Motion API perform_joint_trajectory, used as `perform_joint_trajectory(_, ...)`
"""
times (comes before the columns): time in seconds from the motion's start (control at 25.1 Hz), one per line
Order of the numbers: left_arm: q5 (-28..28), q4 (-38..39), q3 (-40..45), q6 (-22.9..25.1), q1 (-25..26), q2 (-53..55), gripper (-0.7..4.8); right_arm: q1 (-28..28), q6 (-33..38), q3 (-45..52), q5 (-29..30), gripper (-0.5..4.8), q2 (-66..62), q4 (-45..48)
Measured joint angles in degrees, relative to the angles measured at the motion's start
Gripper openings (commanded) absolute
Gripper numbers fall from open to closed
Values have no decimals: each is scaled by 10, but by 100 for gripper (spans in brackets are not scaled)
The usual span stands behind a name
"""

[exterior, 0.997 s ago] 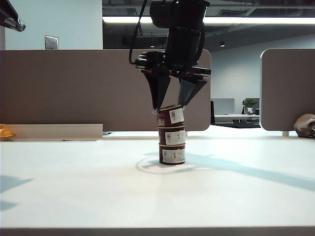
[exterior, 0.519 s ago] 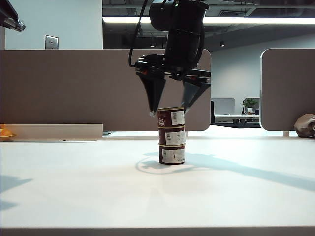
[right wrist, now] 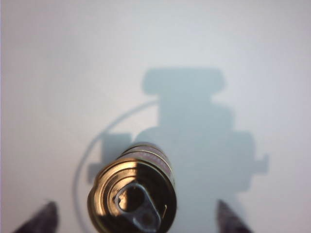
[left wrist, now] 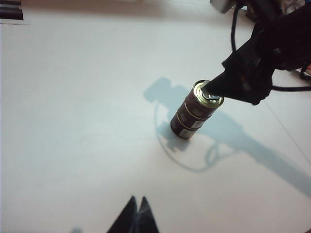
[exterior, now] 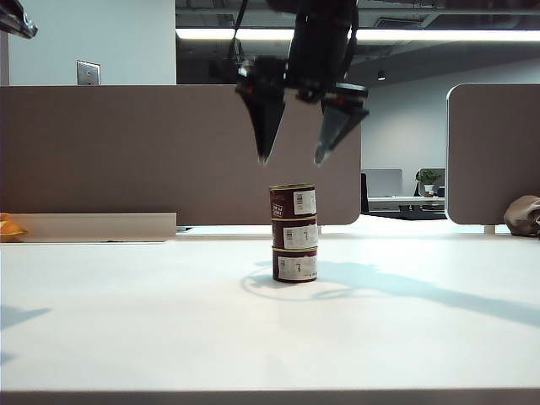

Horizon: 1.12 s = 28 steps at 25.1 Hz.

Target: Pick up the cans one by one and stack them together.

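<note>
Three maroon cans with gold rims stand stacked in one column in the middle of the white table; the stack also shows in the left wrist view. The top can's gold lid with its pull tab shows at the lower left of the right wrist view. My right gripper hangs open directly above the stack, its fingertips clear of the top can and spread wider than it, holding nothing. My left gripper is shut and empty, well away from the stack over bare table.
A brown partition runs behind the table, and a second panel stands at the back right. An orange object lies at the far left edge. A brown lump sits at the far right.
My right gripper has let go of the top can, opened wide and risen above the stack. The top can, tilted before, now sits level.
</note>
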<state>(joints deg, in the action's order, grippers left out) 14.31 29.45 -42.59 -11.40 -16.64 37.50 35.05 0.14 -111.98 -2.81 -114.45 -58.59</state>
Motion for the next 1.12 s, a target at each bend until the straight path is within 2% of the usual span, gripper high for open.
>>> perform_joint_trajectory(0.04,0,0,0,0,0,-2,-6,0,0,0,0,53,12,-2)
perform_joint_trajectory(0.08,0,1,0,0,0,-3,-6,0,0,0,1,-6,20,-4)
perform_joint_trajectory(0.4,0,15,0,0,0,-38,-6,2,-2,0,4,-6,120,20)
perform_joint_trajectory(0.64,0,21,0,-12,0,-96,-6,10,-3,0,50,-6,215,67)
perform_joint_trajectory(0.96,0,22,0,-26,0,-168,-6,53,-34,0,55,-6,299,98)
perform_joint_trajectory(1.12,0,23,0,-26,0,-189,-6,56,-40,12,55,-6,326,102)
